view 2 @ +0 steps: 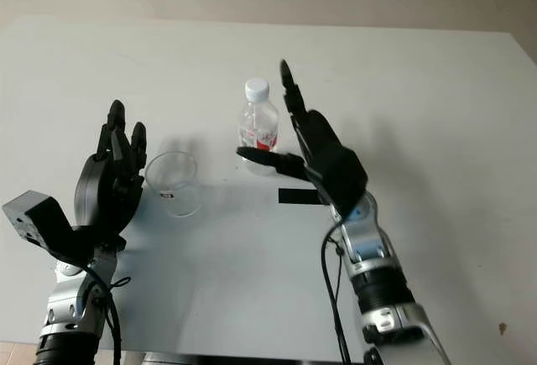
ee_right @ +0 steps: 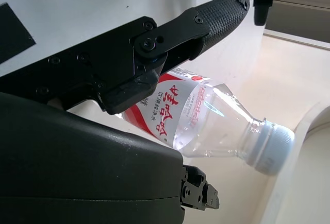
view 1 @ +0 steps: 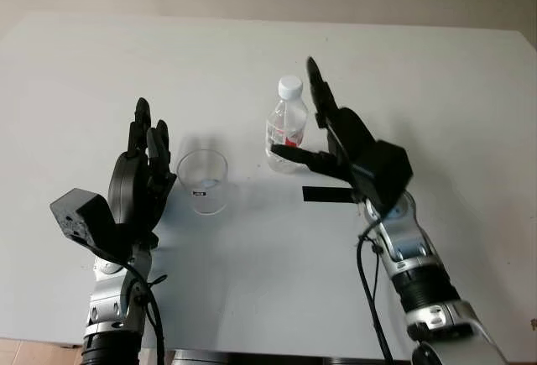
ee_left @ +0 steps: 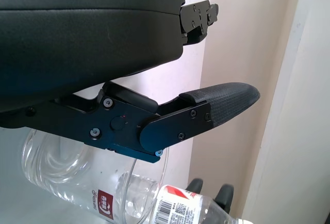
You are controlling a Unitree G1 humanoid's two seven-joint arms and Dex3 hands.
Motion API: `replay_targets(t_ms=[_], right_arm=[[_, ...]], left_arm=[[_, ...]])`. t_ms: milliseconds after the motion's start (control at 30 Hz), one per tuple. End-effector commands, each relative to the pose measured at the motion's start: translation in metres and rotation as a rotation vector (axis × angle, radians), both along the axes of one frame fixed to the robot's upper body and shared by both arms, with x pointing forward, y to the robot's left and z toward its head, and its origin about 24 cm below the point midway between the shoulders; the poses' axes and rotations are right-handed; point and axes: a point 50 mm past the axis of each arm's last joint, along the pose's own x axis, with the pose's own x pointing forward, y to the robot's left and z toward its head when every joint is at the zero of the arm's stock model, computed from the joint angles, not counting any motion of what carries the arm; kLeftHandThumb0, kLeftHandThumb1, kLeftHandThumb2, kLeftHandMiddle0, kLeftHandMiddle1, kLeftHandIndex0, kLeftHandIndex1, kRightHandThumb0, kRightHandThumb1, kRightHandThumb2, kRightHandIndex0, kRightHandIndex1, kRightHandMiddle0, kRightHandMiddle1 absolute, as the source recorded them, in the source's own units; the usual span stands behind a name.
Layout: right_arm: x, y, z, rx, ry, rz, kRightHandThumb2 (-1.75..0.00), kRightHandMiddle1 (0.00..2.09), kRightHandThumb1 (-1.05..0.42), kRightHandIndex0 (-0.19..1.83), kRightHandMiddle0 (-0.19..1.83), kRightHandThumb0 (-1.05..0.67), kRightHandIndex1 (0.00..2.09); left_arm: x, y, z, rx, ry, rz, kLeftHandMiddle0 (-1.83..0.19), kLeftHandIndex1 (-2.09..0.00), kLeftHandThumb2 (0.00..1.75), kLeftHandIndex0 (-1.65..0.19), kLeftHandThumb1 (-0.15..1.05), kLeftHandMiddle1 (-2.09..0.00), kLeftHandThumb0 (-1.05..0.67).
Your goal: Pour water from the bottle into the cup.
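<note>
Currently I'm bringing the right hand (view 1: 323,134) in beside the bottle (view 1: 286,127), fingers open, not gripping yet. Bottle's standing upright mid-table, cap on, long axis vertical, just left of that palm. Cup (view 1: 203,181) is sitting beside the open left hand (view 1: 143,176).

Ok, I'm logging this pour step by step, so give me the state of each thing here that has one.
bottle: upright on the table, white cap on, not grasped.
cup: upright, clear, looks empty, untouched.
right hand: open, around the bottle's side, fingers not closed on it.
left hand: open, raised just beside the cup, holding nothing.
black tape strip: flat on the table near the bottle.
</note>
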Motion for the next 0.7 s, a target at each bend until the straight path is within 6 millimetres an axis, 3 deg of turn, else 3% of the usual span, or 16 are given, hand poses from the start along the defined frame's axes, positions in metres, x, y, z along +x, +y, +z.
replay_targets(t_ms=[0,400,667], right_arm=[[0.004,0.006,0.003,0.003,-0.013,0.014,-0.05,0.0,-0.92,-0.19,-0.19,-0.97,0.0],[0.013,0.018,-0.013,0.025,0.055,0.029,-0.06,0.0,-0.93,-0.19,-0.19,-0.95,0.0],[0.018,0.02,-0.028,0.187,0.191,-0.006,-0.05,0.0,-0.9,-0.19,-0.19,-0.89,0.0]], left_arm=[[-0.001,0.001,0.002,0.008,-0.013,0.005,0.12,-0.05,0.75,0.17,1.05,-0.05,-0.78],[0.0,0.0,0.002,-0.002,-0.017,0.007,0.12,-0.05,0.75,0.17,1.05,-0.05,-0.78],[-0.002,0.002,0.001,-0.003,-0.017,0.01,0.12,-0.05,0.75,0.17,1.05,-0.05,-0.77]])
